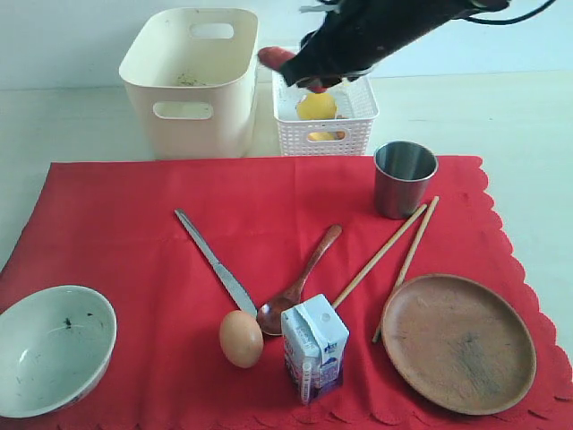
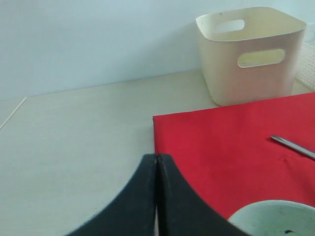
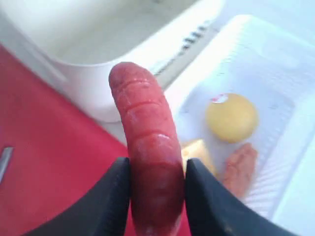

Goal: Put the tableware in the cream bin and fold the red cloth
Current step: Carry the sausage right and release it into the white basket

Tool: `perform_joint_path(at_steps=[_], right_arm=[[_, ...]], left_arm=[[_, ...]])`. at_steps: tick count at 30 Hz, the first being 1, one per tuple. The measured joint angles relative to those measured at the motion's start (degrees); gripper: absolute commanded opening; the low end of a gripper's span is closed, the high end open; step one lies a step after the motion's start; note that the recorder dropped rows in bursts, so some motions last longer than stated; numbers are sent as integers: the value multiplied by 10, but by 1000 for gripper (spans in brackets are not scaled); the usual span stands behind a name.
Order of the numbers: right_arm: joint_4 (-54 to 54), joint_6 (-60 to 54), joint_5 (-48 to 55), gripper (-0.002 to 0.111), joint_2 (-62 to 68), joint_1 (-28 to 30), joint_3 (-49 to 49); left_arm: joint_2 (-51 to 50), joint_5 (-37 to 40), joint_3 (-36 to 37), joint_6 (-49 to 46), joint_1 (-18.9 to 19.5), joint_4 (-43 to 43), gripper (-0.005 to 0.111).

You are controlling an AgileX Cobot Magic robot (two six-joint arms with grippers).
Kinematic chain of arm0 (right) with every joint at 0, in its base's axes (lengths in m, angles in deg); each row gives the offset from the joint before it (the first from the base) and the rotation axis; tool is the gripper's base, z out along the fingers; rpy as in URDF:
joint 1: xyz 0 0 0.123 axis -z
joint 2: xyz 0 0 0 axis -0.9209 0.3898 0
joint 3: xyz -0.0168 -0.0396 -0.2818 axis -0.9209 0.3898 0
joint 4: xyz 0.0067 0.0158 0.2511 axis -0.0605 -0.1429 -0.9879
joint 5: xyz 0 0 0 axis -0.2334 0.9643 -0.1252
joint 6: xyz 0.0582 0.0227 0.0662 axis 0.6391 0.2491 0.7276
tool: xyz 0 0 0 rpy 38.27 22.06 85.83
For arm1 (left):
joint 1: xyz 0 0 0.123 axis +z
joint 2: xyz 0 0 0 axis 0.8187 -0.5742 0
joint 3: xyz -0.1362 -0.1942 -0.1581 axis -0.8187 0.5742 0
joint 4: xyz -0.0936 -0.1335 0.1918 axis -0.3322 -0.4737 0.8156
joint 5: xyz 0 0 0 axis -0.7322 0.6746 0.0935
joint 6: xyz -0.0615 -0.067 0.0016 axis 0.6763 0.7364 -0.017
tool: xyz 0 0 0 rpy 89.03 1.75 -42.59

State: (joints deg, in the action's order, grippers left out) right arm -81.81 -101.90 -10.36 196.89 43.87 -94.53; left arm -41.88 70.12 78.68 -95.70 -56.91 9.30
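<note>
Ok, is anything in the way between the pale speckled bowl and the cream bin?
Nothing visible. Only bare red scalloped cloth lies between the pale speckled bowl and the tall cream plastic bin; the silver table knife lies off to the side.

Bright, even, diffuse light throughout, with only faint soft shadows beside the egg (image 1: 241, 338) and milk carton (image 1: 313, 348). Dull sheen inside the steel cup (image 1: 405, 179). Fairly sharp in the exterior view; close-up blur on the sausage (image 3: 150, 162) and an overexposed, washed-out white basket (image 3: 275, 69) in the right wrist view.
</note>
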Motion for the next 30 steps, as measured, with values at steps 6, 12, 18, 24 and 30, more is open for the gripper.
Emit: perform_joint_path(at_steps=[6, 12, 18, 24, 30], right_arm=[[0, 53, -150, 0, 60, 37, 10], [-4, 134, -292, 0, 134, 37, 10], [-4, 136, -311, 0, 146, 37, 10], [-4, 136, -334, 0, 146, 37, 10], [-4, 136, -338, 1, 146, 37, 10]], left_arm=[[0, 0, 0, 0, 0, 0, 0], [0, 0, 0, 0, 0, 0, 0], [0, 0, 0, 0, 0, 0, 0], [0, 0, 0, 0, 0, 0, 0], [0, 0, 0, 0, 0, 0, 0]])
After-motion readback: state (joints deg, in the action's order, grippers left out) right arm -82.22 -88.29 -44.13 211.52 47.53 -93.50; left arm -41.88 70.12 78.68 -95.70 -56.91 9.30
